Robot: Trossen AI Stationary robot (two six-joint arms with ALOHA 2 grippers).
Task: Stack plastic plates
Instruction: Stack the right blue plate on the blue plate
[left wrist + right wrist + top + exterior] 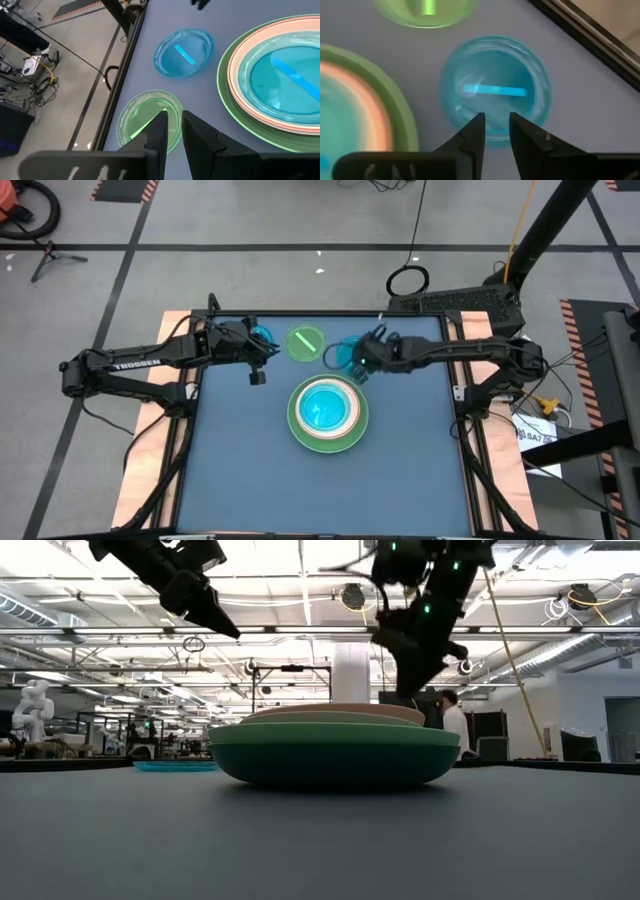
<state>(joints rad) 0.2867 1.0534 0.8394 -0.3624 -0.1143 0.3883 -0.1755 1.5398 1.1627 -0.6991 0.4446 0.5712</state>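
Centre of the high view: a stack of plates (327, 414) on the blue table (250, 480), with a dark green plate (296, 430) at the bottom, a pink rim above it, and a translucent cyan plate (325, 406) on top. Above the stack, near the upper edge of the table: a small lime plate (305, 343), lying flat. Just right of it: a small cyan plate (343, 355), partly covered by the right gripper (362, 360). Fingers of the right gripper (493, 131) slightly apart, poised over the near rim of that cyan plate (495, 87), nothing clamped between them. Upper left of the table: another small cyan plate (261, 335), just beside the left gripper (257, 365). Fingers of the left gripper (171, 131) narrowly apart and empty, held high just left of the lime plate (149, 120). In the low view, both grippers raised above the stack (335, 745).
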